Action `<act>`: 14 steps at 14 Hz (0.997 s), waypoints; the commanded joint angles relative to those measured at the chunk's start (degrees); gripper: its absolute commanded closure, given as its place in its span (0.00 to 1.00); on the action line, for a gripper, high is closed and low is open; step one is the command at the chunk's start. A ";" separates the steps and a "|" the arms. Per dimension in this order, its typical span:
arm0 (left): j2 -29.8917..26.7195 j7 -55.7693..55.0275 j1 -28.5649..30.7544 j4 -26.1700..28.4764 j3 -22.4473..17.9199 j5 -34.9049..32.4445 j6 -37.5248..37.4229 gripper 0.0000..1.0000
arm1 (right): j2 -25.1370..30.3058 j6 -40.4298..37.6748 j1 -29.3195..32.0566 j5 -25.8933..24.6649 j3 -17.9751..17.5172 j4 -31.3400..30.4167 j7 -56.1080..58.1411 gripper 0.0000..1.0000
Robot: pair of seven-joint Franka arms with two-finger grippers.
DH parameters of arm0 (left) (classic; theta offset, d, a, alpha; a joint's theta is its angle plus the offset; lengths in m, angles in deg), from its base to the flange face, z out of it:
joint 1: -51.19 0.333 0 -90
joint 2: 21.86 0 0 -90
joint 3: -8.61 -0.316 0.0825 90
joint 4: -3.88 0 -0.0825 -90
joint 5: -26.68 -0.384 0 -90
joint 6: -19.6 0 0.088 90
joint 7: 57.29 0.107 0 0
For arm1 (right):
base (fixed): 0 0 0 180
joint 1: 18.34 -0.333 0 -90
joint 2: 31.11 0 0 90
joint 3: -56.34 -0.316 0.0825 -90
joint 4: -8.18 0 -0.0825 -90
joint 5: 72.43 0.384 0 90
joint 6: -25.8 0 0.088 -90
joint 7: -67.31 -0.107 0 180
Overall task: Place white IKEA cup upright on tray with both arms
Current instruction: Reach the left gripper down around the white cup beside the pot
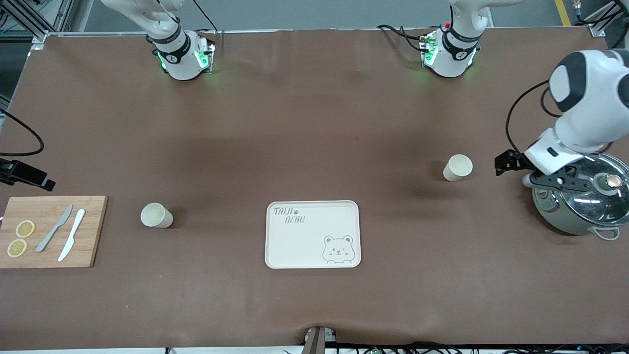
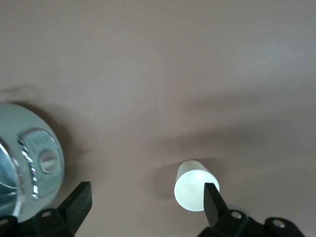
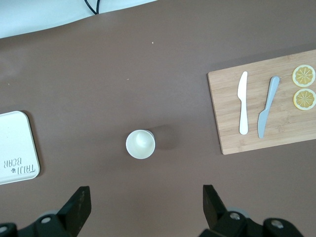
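The tray [image 1: 313, 234] lies flat nearest the camera, bear face up. One cup [image 1: 156, 215] stands beside it toward the right arm's end, mouth up. The other cup [image 1: 457, 167] sits farther away toward the left arm's end, mouth up. The left gripper [image 2: 145, 205] hangs wide open over the table between this cup and the pot [image 1: 581, 199]. The right gripper [image 3: 145, 207] is wide open, near the first cup; the front view cuts it off.

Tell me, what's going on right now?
Left gripper open, beside pot, near one cup. Right gripper open above other cup. Both cups upright. Tray bare.
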 commanded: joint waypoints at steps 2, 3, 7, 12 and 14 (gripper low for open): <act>-3.46 0.63 1.16 13.15 0.89 -0.76 11.43 0.00 | -0.13 -0.44 -0.22 -0.67 -0.32 0.13 0.29 0.00; -3.11 0.63 1.24 14.91 0.89 -0.67 13.37 0.00 | -0.22 -0.53 -0.13 -0.67 -0.32 0.13 0.47 0.00; 0.49 -0.25 1.07 17.48 0.89 -0.49 17.95 0.00 | -0.31 -0.70 1.45 -0.14 -0.32 0.04 5.12 0.00; 3.92 -0.60 0.98 20.46 0.89 -0.49 25.75 0.00 | -0.57 0.69 1.71 -0.32 -0.40 -2.16 5.56 0.00; 5.41 -0.60 0.72 20.64 0.89 -0.49 27.18 0.00 | -3.03 3.42 1.28 -0.84 -0.32 -1.90 9.41 0.00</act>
